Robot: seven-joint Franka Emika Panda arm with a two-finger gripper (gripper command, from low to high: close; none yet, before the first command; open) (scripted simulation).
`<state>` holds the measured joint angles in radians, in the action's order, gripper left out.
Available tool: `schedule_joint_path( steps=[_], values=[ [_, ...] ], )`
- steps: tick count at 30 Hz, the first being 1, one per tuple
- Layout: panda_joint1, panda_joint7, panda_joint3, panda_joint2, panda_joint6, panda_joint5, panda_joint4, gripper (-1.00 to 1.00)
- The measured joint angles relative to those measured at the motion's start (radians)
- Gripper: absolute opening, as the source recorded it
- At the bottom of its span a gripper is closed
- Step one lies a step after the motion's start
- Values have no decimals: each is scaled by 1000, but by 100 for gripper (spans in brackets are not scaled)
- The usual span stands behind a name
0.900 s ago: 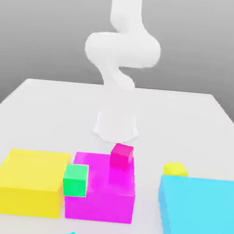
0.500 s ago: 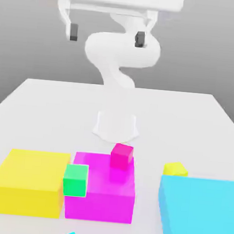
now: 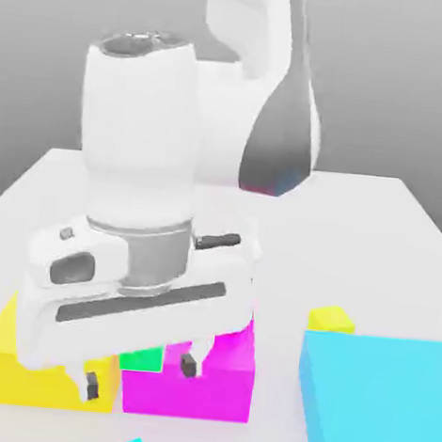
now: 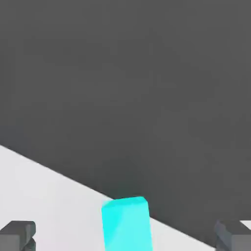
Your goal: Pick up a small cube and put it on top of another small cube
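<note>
The gripper, fingers spread wide and empty, has swung down low and is closing on the small cyan cube lying just ahead between them.

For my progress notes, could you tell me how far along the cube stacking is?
Nothing is stacked yet. In hand: the gripper hangs low over the blocks, fingers open and empty, with the small cyan cube lying between them in the hand view. Left: grasping it, lifting it, and placing it on the pink cube.

The small cyan cube lies near the table's edge.
</note>
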<state>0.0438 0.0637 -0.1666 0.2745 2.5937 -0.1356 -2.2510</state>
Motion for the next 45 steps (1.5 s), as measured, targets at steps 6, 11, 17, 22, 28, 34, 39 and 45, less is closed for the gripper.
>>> schedule_joint_path(
  steps=[6, 11, 17, 22, 28, 34, 39, 45],
  values=[
    [-40, -80, 31, 215, 113, -16, 28, 0],
    [-44, -90, 37, 251, 138, -28, 36, -100],
    [-30, -75, 18, 175, 79, -7, 18, -100],
    [-8, -116, 13, -3, -9, 54, -69, -100],
    [14, -226, 31, -217, -89, 116, -204, -100],
    [38, -354, 43, -428, -164, 155, -340, -100],
    [64, -469, 52, -602, -223, 179, -454, -100],
    [104, -608, 57, -810, -289, 206, -593, -100]
  ],
)
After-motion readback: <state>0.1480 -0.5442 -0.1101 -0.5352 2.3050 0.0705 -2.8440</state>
